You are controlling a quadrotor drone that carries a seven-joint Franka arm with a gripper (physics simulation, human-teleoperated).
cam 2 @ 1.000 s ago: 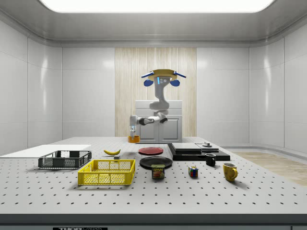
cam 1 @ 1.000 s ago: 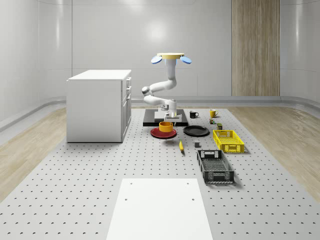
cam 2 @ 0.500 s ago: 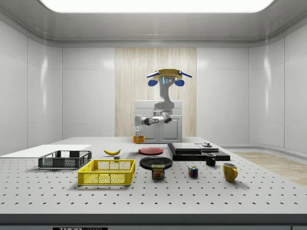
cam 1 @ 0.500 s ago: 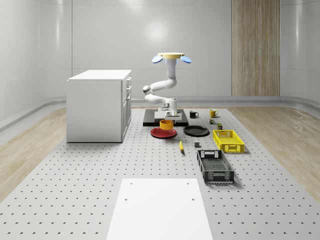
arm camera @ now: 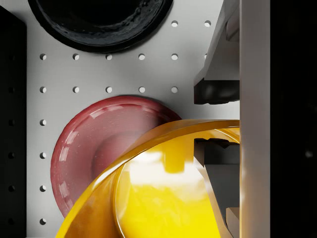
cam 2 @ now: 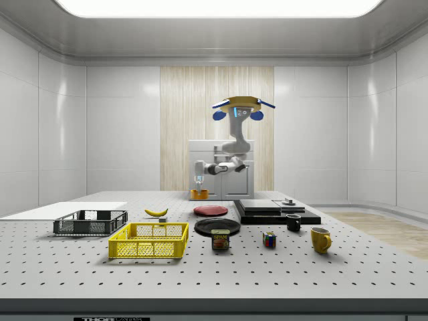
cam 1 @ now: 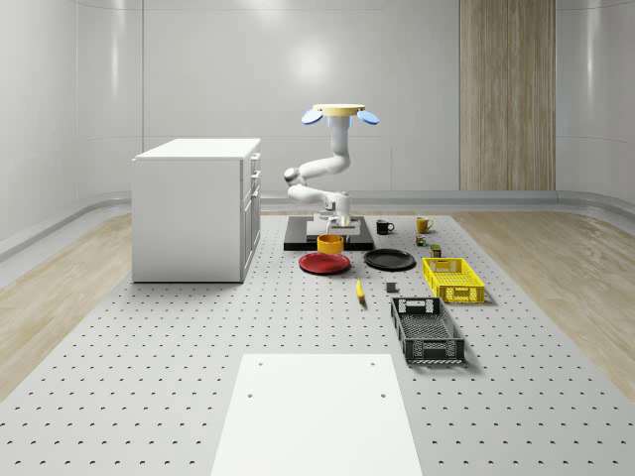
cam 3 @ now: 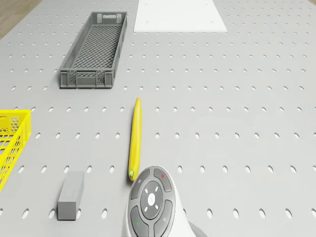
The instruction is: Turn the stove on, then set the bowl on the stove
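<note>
Perforated table [cam 1: 149,327]: drone [cam 1: 339,112] hovering by stove [cam 1: 298,236]; claw [arm camera: 218,119] clamping bowl [cam 1: 330,243] above red plate [cam 1: 324,263].

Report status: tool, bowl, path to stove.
Tool shut on orange bowl rim, carried above red plate. Drone hovering near stove. Bowl not yet on stove; nothing seen blocking.

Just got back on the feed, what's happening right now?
The drone hovers above the stove's end of the table, its arm bent down. The end effector is shut on the orange bowl's rim, one finger inside and one outside, holding it in the air above the near edge of the red plate, on the side away from the stove. The bowl is not on the stove yet. Whether the stove is switched on cannot be told.
</note>
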